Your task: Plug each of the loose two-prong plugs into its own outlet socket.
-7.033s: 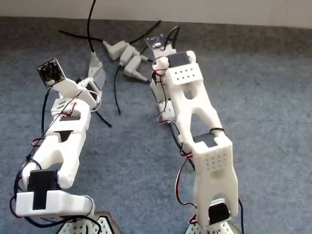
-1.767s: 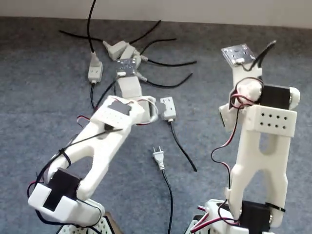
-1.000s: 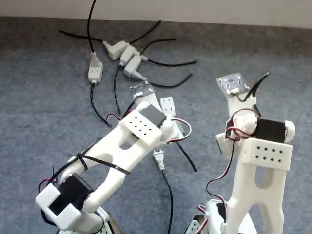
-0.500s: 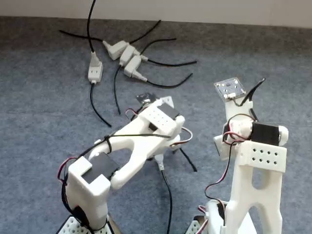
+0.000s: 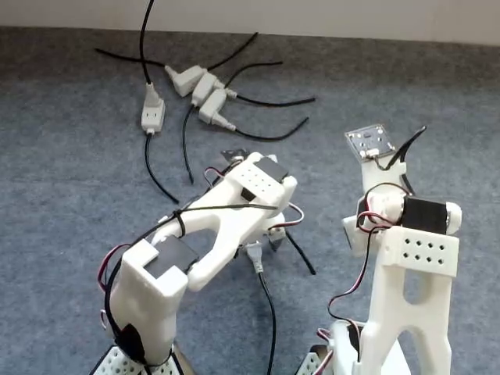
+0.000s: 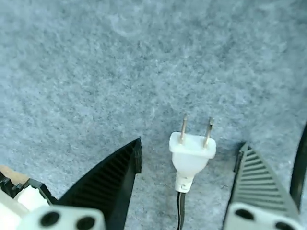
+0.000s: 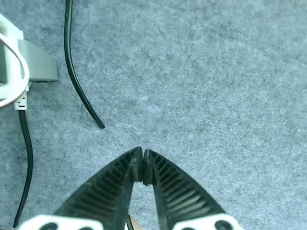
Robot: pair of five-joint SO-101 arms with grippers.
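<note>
We saw the plug (image 6: 192, 152) lying flat on the grey bench (image 6: 72, 57), with its two prongs pointing away from the left gripper (image 6: 191, 143). That gripper's fingers (image 6: 112, 184) stood wide apart, one on each side of the plug, and neither touched it. Seen from above, the left arm (image 5: 211, 226) stretched over the plug and hid only its prongs. The plug's black cord (image 5: 269, 312) trailed from it toward the arms' bases.

To the right of the plug, the right arm (image 5: 410, 266) stood upright. The right gripper (image 7: 143, 154) hung over bare bench there, its fingers (image 7: 120, 184) pressed together at the tips with nothing between them. A loose black cord end (image 7: 98, 123) lay on the bench between that gripper and the plug.

Well beyond the plug, toward the far edge of the bench, sat a cluster of white sockets (image 5: 199, 90) with black cords fanning out from them. A single socket (image 5: 151, 116) lay a little apart from the cluster, also far from the plug, on the left arm's side.
</note>
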